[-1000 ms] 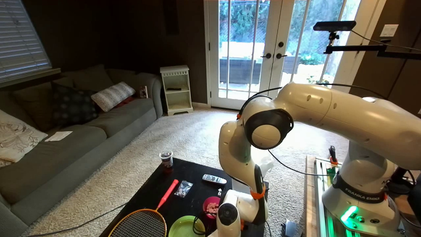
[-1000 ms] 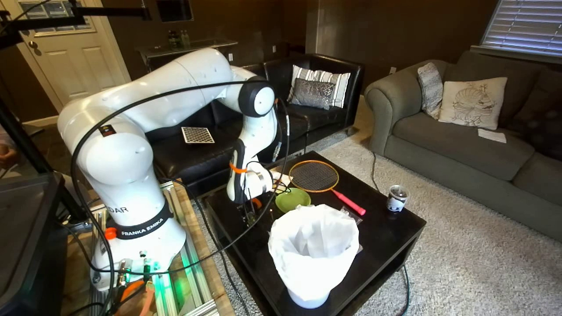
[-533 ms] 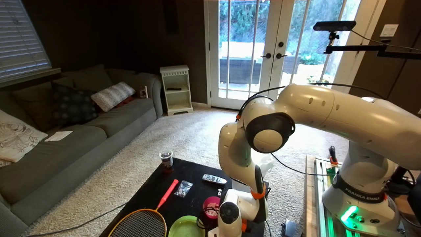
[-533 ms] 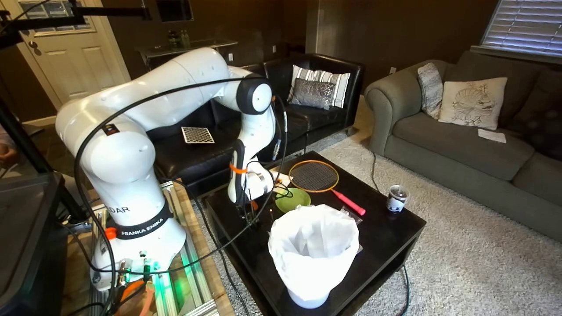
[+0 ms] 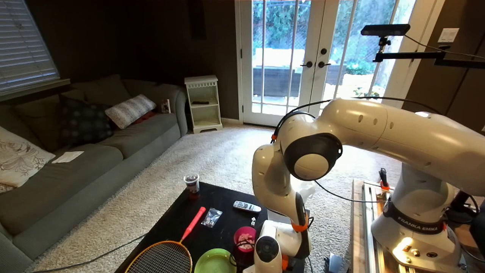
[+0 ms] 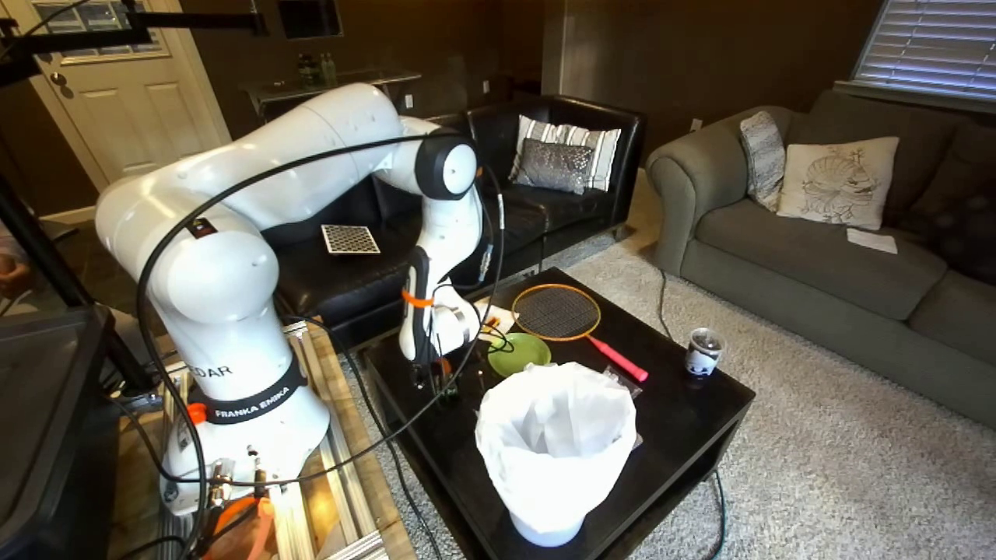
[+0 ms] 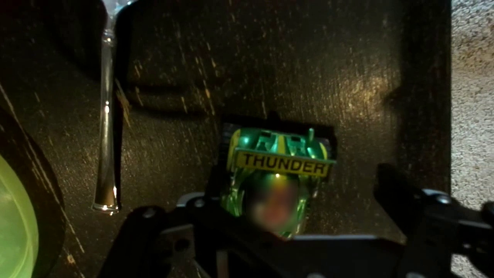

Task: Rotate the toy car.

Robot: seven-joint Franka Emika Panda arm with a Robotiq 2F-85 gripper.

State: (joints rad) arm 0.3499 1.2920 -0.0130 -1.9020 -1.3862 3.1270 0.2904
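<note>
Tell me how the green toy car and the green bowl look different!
The toy car is shiny green with yellow bits; the bowl is plain, paler green. The toy car has a yellow panel reading THUNDER; the bowl shows no lettering. Both are green, and both sit on the dark table.

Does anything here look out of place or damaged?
A white plastic-lined bin stands on the dark wooden table; I'd expect it on the beige carpet. In the wrist view, that table shows pale streaks, possibly scratches.
</note>
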